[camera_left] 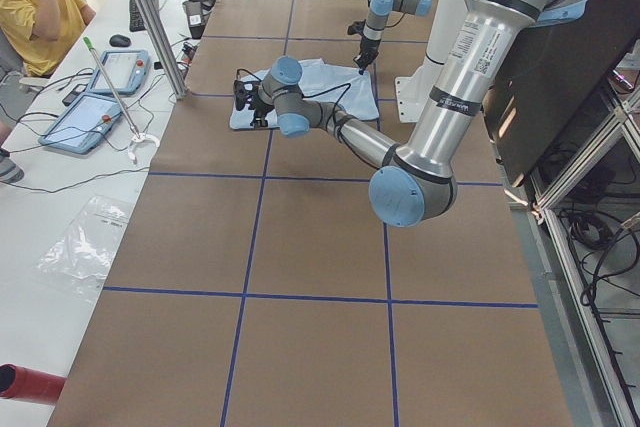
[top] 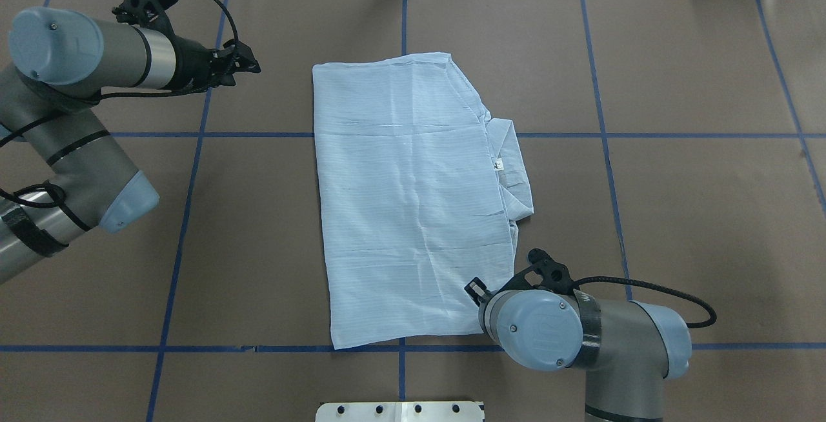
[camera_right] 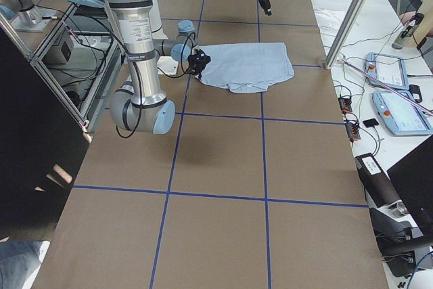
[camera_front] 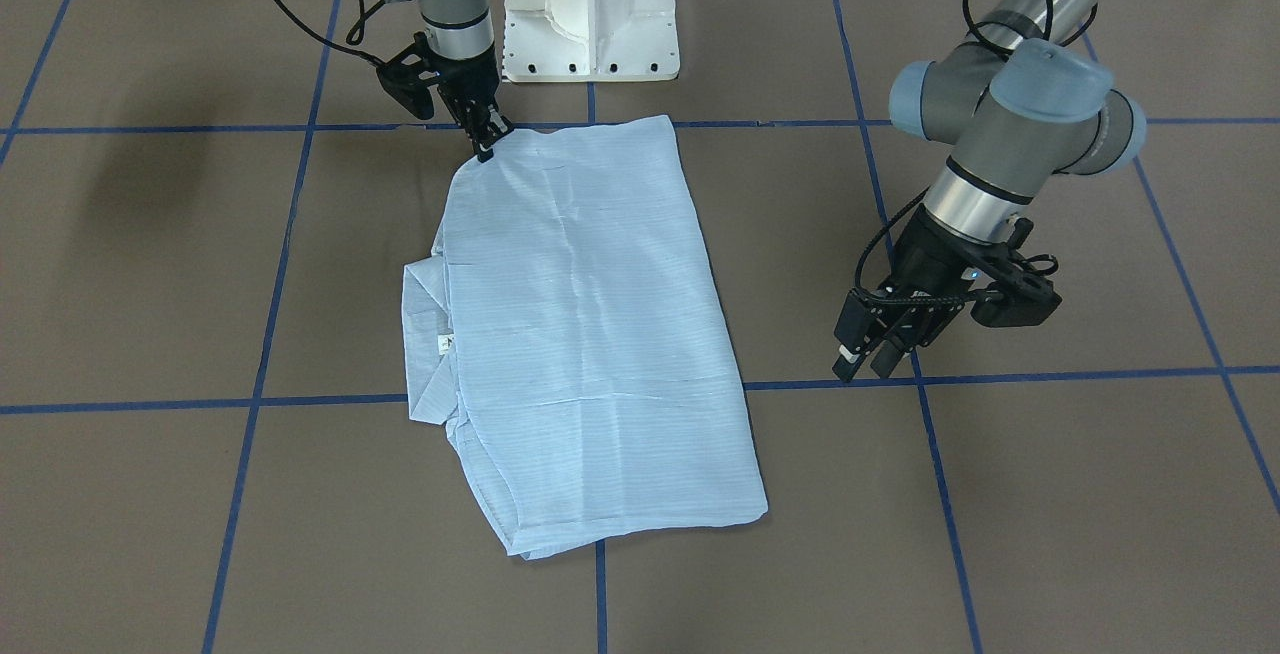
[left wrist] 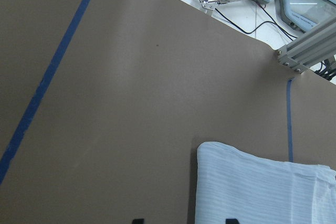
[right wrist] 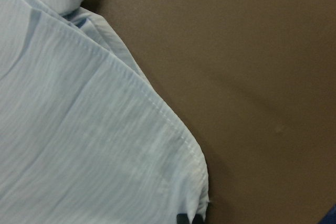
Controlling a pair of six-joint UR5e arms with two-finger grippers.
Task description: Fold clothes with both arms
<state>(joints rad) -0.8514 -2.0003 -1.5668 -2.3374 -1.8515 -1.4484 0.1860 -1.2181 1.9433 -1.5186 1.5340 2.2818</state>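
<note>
Right fingers [camera_front: 485, 146] are clamped on the shirt [top: 413, 196], pinching its corner nearest the base [camera_front: 590, 14]. The wrist view shows the stitched corner edge running right down to the dark tips. Left fingers [camera_front: 850, 354] are spread and hold nothing; both tips show well apart at the bottom edge of the left wrist view. They sit off the cloth on the shirt's left side, near its far corner, not touching it. The shirt lies flat mid-surface, folded into a long rectangle that runs from the base side to the far side, with light creases across it. The collar [top: 513, 164] sticks out along the robot's-right edge, and the small white label [top: 498, 164] shows where it meets the body. The fold is a bit skewed, with layered edges peeking out at the far right corner. The surface [top: 677, 215] is brown, gridded with blue tape lines [top: 193, 135]. The right arm [top: 581, 331] comes in low beside the base, elbow bent. The left arm [top: 84, 60] reaches across, wrist pointing toward the shirt.
</note>
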